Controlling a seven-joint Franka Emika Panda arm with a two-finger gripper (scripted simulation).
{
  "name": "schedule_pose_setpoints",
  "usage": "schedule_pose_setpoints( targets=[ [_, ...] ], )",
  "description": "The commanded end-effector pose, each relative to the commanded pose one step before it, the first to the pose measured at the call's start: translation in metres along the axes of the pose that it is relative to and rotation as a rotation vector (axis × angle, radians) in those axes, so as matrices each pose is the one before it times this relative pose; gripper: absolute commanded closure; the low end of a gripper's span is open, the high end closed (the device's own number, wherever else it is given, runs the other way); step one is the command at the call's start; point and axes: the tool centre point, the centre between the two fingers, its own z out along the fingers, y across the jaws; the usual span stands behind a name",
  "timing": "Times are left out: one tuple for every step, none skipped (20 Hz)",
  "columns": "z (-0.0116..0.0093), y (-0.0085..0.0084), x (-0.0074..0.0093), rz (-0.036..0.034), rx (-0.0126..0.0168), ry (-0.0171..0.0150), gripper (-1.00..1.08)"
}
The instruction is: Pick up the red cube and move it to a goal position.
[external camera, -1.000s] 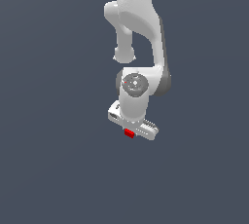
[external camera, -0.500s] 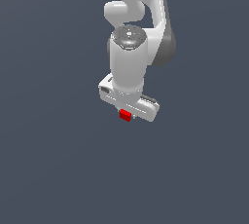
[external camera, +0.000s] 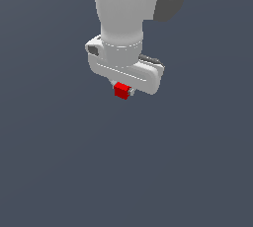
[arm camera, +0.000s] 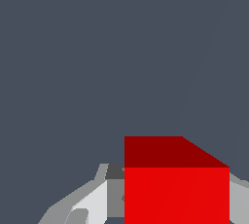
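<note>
The red cube (external camera: 121, 91) is a tiny bright red block held under the white hand of the arm, up off the dark grey floor. My gripper (external camera: 122, 92) is shut on it, with short grey fingers just showing on either side. In the wrist view the red cube (arm camera: 176, 189) fills the near part of the picture, its lit face and darker top both visible, and a grey finger (arm camera: 109, 196) presses against its side. No goal marker shows in either view.
The white arm (external camera: 123, 18) reaches down from above in the exterior view. Only plain dark grey floor (external camera: 59, 171) lies around and below.
The arm has carried the cube upward and toward the camera, so the hand and cube look larger and sit higher in the exterior view. The grip on the cube is unchanged.
</note>
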Motion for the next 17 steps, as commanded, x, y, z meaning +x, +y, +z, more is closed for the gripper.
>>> schedule_pose_setpoints(
  targets=[
    [-0.02618, 0.00569, -0.0019, -0.00014, -0.00055, -0.00048, 1.08],
    [-0.00917, 0.00188, -0.00038, 0.0, 0.0, 0.0, 1.08],
    [-0.0085, 0.00172, -0.00031, 0.0, 0.0, 0.0, 1.08],
    [-0.00787, 0.0013, -0.00042, -0.00027, -0.00031, 0.00027, 1.08],
    [-0.00713, 0.00141, -0.00018, 0.0, 0.0, 0.0, 1.08],
    [-0.00648, 0.00126, -0.00013, 0.0, 0.0, 0.0, 1.08],
    [-0.00584, 0.00112, -0.00007, 0.0, 0.0, 0.0, 1.08],
    [-0.00522, 0.00098, -0.00003, 0.0, 0.0, 0.0, 1.08],
    [-0.00466, 0.00055, -0.00018, -0.00044, -0.00014, 0.00015, 1.08],
    [-0.00403, 0.00073, 0.00004, 0.0, 0.0, 0.0, 1.08],
    [-0.00346, 0.00061, 0.00006, 0.0, 0.0, 0.0, 1.08],
    [-0.0029, 0.0005, 0.00008, 0.0, 0.0, 0.0, 1.08],
    [-0.00235, 0.0004, 0.00008, 0.0, 0.0, 0.0, 1.08],
    [-0.00181, 0.0003, 0.00008, 0.0, 0.0, 0.0, 1.08],
    [-0.00132, -0.00008, -0.00011, -0.00048, -0.00003, 0.00008, 1.08],
    [-0.00077, 0.00012, 0.00004, 0.0, 0.0, 0.0, 1.08],
    [-0.00025, 0.00004, 0.00001, 0.0, 0.0, 0.0, 1.08]
  ],
)
